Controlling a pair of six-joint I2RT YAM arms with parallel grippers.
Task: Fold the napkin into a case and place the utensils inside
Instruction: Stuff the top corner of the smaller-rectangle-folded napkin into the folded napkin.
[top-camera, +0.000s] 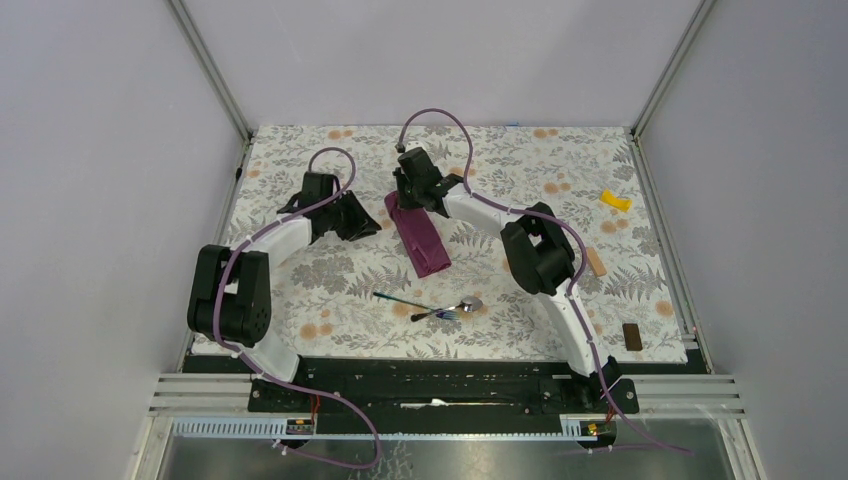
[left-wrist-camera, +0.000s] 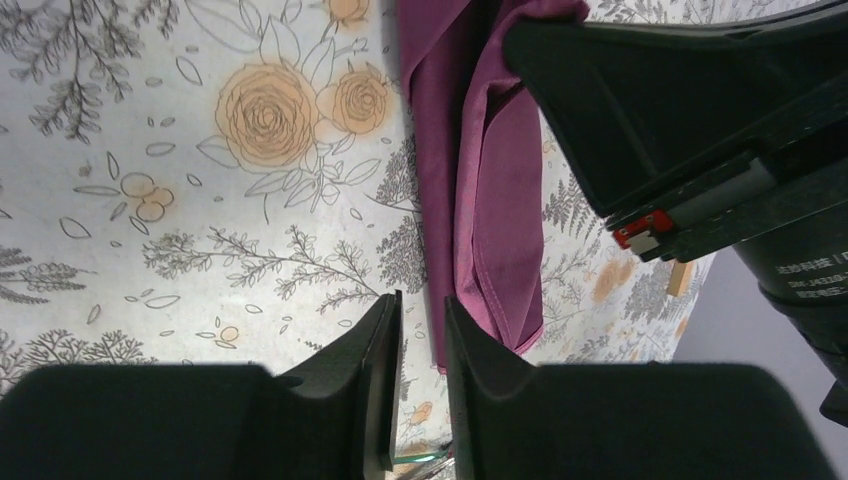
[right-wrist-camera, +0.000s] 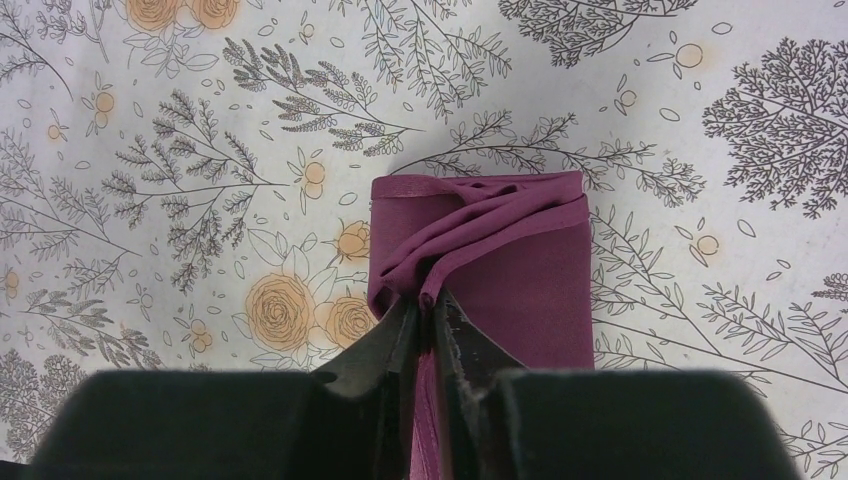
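Purple napkin (right-wrist-camera: 500, 270), pinched in right jaws

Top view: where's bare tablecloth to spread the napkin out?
Free: far-right tablecloth between the right arm and the yellow piece; far-left corner beyond the left end effector. Crowded: the centre, where the napkin and utensils lie.

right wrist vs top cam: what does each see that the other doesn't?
Right wrist only: the right gripper pinching a puckered fold of the napkin, close up. Top only: the spoon and blue-handled utensil lying loose outside it, the yellow piece, the brown block, the left gripper. Both: the folded napkin on the floral tablecloth.
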